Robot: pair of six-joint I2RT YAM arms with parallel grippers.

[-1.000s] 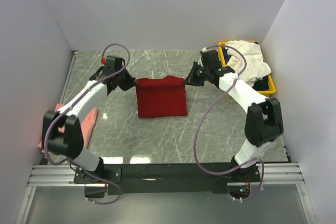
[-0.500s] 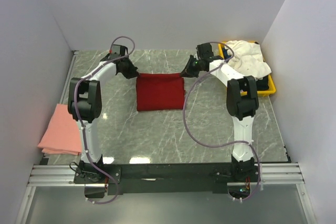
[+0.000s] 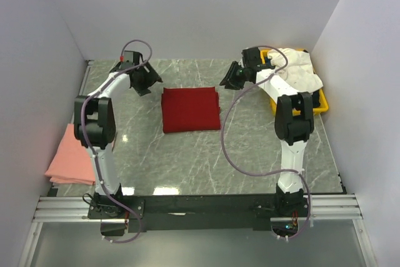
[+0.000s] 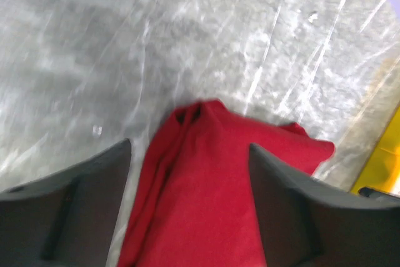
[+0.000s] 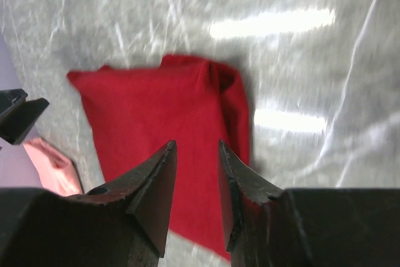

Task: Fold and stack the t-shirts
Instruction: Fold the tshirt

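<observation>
The dark red t-shirt (image 3: 190, 109) lies folded in a flat rectangle on the marble table (image 3: 187, 167). My left gripper (image 3: 145, 81) hangs open just off its far left corner, and the red cloth (image 4: 212, 204) shows between and below its spread fingers (image 4: 81, 198), untouched. My right gripper (image 3: 232, 79) sits open off the far right corner, with a narrow empty gap in the right wrist view (image 5: 197, 144) above the red shirt (image 5: 156, 110). A salmon-pink t-shirt (image 3: 70, 157) lies folded at the left edge. The white t-shirt (image 3: 297, 70) is heaped in the bin.
A yellow plastic bin (image 3: 320, 105) stands at the far right against the wall. White walls close in the table on the left, back and right. The pink shirt (image 5: 53, 164) and the left gripper's tips (image 5: 19, 114) show at the left of the right wrist view.
Both grippers opened and let go of the red shirt's far corners, then drew back outward. The red shirt now rests flat, shifted slightly toward the back.
</observation>
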